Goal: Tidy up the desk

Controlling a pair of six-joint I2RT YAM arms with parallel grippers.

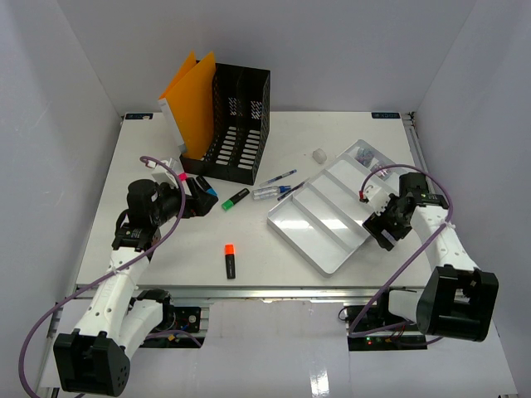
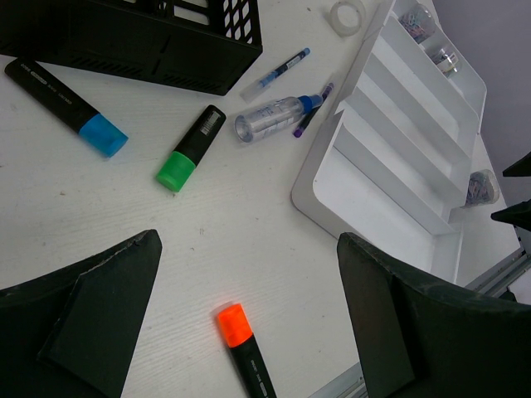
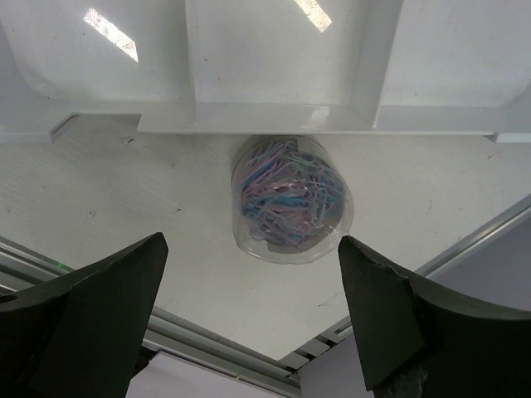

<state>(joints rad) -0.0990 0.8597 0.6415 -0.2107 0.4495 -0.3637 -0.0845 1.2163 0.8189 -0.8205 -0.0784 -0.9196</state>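
Risks knocking the clear round tub of coloured paper clips [image 3: 286, 199] off the near edge of the white tabletop [image 3: 99, 191] if the wide-open right tool [image 3: 250, 240] closes off-centre.

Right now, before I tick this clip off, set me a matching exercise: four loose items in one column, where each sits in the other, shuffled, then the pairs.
Things
1. orange-capped highlighter
2. green-capped highlighter
3. tub of paper clips
4. tape roll

Places
A. on the desk just outside the white tray's wall
B. alone, closest to the desk's near rail
C. farthest from the arms, beside the tray's long side
D. beside the clear bottle, in front of the black file rack

Pairs: 1-B, 2-D, 3-A, 4-C
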